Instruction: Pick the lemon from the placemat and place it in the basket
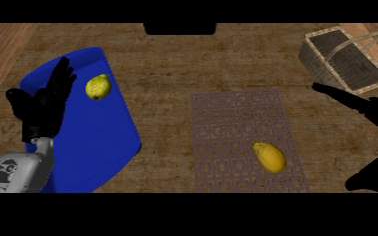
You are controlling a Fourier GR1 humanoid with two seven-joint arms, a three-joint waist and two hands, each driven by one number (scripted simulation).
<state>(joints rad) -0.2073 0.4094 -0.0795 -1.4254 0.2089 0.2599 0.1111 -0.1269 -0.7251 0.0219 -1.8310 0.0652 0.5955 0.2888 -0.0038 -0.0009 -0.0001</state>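
Note:
A yellow oval lemon [269, 157] lies on the lower right part of a grey woven placemat [236, 115] in the middle of the counter. The wicker basket [341, 60] with its arched handle stands at the far right, partly cut off by the view's edge. My right hand [347, 100] comes in from the right edge and is open. Its fingers stretch out just below the basket and its thumb [365, 178] shows lower down. It is right of the lemon and apart from it. My left hand [43, 105] rests open, fingers up, at the left.
A blue mat [96, 145] lies at the left with a second, yellow-green lemon-like fruit [97, 86] on its upper part, just right of my left hand. Brown wooden counter surrounds both mats. A dark object [179, 28] sits at the far edge.

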